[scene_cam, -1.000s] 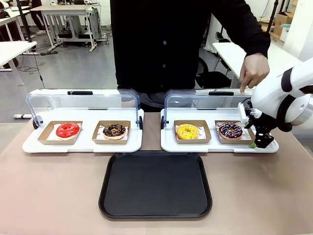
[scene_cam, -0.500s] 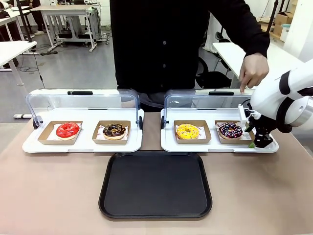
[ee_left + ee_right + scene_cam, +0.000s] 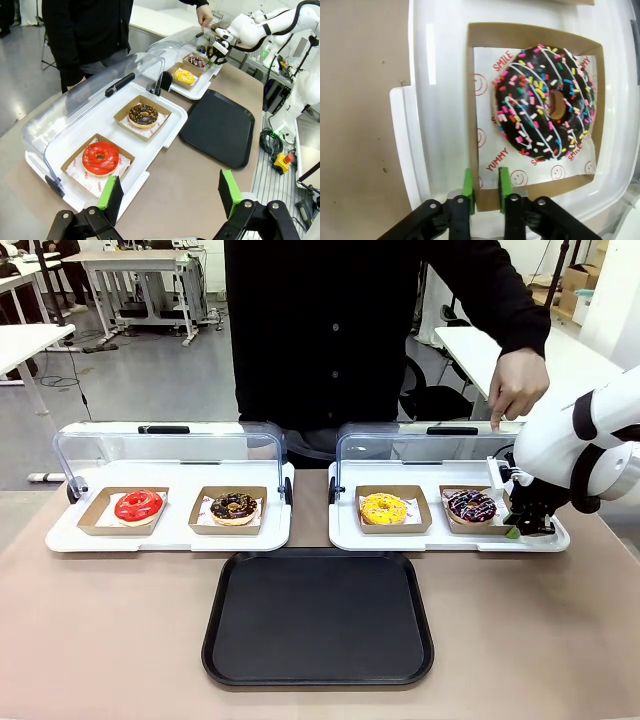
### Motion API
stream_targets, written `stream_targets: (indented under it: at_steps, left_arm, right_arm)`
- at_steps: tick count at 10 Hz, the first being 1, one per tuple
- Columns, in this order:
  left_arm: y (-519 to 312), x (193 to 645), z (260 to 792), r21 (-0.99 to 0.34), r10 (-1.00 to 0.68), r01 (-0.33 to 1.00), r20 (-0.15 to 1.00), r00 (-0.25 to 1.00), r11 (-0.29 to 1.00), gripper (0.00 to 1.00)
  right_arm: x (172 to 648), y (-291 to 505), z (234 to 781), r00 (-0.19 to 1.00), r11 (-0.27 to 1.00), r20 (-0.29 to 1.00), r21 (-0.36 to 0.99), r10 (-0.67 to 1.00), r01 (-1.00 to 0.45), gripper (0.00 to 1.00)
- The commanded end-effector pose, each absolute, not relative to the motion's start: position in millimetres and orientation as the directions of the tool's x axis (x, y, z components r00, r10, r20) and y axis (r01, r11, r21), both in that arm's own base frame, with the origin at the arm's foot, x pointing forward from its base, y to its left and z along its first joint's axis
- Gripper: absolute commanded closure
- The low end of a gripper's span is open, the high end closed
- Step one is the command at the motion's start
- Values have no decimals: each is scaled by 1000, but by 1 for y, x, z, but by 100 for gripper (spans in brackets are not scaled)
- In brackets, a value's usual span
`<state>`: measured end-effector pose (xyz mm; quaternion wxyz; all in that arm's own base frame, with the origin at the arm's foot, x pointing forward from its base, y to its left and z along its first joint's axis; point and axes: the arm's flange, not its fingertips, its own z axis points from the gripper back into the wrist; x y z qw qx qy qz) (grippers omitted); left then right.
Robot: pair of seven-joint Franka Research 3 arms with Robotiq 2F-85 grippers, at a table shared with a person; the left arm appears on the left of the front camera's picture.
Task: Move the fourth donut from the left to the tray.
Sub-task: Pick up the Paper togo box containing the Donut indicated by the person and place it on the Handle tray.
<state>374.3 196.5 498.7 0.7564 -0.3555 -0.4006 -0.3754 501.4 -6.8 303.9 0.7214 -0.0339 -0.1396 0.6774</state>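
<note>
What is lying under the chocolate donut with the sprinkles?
Under the chocolate donut lies white paper printed SMILE and YUMMY, inside a brown cardboard tray. The paper directly beneath the donut is covered.

The fourth donut [image 3: 545,102] is dark chocolate with white stripes and multicoloured sprinkles; its cardboard tray [image 3: 479,45] is brown; the display tray [image 3: 318,616] is white.

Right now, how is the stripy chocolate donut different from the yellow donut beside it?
The stripy chocolate donut is dark with white lines and coloured sprinkles; the yellow donut is bright yellow. The right gripper is closing its fingers on the edge of the chocolate donut's cardboard tray; nothing touches the yellow donut's tray. Both are rings in brown cardboard trays on one white display tray.
</note>
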Motion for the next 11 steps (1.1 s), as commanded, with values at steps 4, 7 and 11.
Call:
stream_targets:
  at_steps: [4,7,11]
  left_arm:
    - [197,375,500,-219,-271,863,889,369,455,0]
    - [197,375,500,-219,-271,863,889,369,455,0]
    - [197,375,500,-219,-271,863,889,369,455,0]
  right_arm:
    - [509,-5,309,28,56,131,-211,991,-976,100]
    - [503,-6,306,35,70,152,-228,988,-971,100]
    - [480,8,332,56,104,157,-316,986,-943,98]
